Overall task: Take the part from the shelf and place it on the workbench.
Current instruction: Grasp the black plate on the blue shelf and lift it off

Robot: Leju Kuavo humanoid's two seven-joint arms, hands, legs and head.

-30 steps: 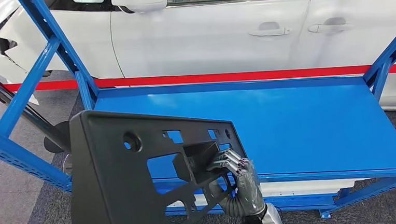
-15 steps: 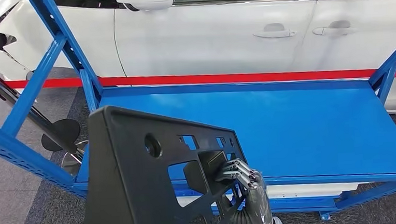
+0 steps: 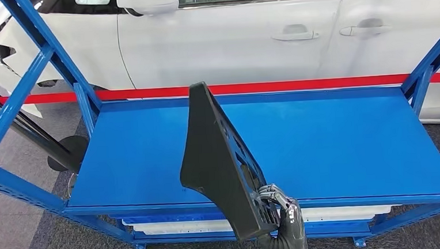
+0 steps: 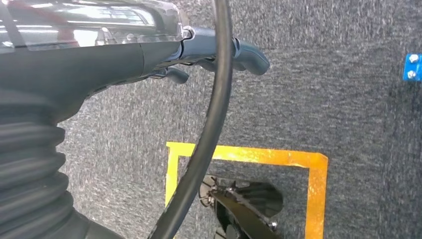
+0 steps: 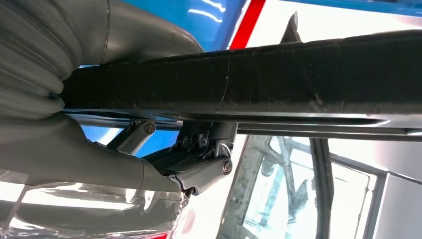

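Black part (image 3: 220, 159) in right robot hand (image 3: 284, 216)

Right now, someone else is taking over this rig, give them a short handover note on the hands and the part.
Right hand: grips the black part at its lower edge, holding it on edge, tilted, above the front of the blue workbench.
Left hand: hangs over grey floor, holding nothing.
Done: the part is in hand, over the bench.
Left: lay the part on the bench top and let go.
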